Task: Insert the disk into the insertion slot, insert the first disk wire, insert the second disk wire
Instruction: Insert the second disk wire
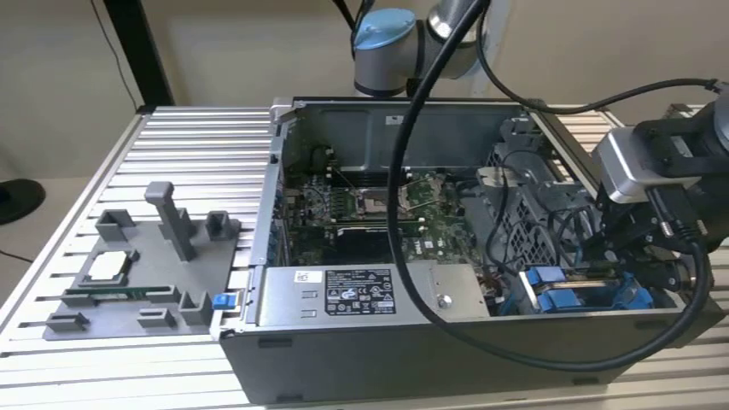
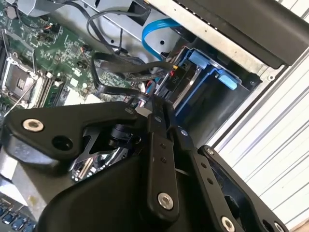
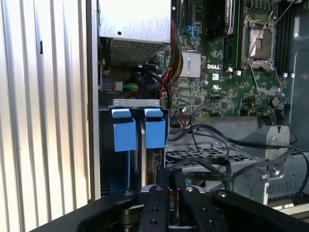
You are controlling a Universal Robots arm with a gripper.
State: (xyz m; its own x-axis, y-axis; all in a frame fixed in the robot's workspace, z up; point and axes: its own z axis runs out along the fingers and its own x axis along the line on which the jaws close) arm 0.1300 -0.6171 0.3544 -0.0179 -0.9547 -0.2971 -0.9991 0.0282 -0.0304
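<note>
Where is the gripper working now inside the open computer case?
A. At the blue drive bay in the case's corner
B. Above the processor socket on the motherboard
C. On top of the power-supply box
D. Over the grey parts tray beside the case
A: in the exterior view the gripper hangs over the insertion slot with its blue rails, and the first wrist view shows the blue tabs just ahead of it.

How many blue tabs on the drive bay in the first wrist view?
2: blue tabs side by side at the bay's end, one toward the slatted table, the other toward the motherboard. More may be hidden behind the gripper.
</note>
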